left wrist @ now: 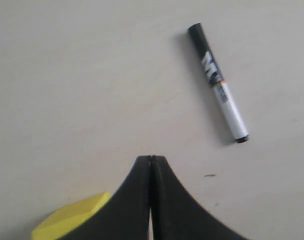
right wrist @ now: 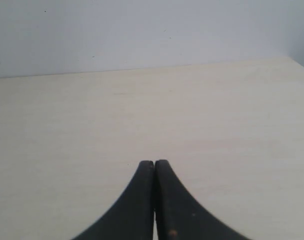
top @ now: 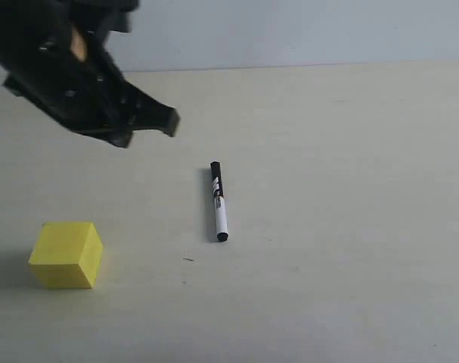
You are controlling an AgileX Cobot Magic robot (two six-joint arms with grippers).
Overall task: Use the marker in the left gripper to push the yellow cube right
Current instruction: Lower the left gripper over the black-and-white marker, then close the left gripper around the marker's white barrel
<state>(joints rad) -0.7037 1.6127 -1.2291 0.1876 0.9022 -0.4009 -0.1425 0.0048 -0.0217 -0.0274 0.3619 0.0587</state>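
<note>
Yellow cube (top: 65,254) sits apart from loose marker (top: 218,201).

Cube (top: 65,254): matt yellow, smooth faces.
Marker (top: 218,201): looks like smooth plastic to us, faint gloss (cap too).
Table (top: 327,227): pale, matt; we see faint grain.
Left gripper (left wrist: 150,159): dull black, smooth.

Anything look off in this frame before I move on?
Yes: the marker lies loose on the table, apart from the yellow cube, while the left gripper hovers with jaws shut on nothing.
</note>
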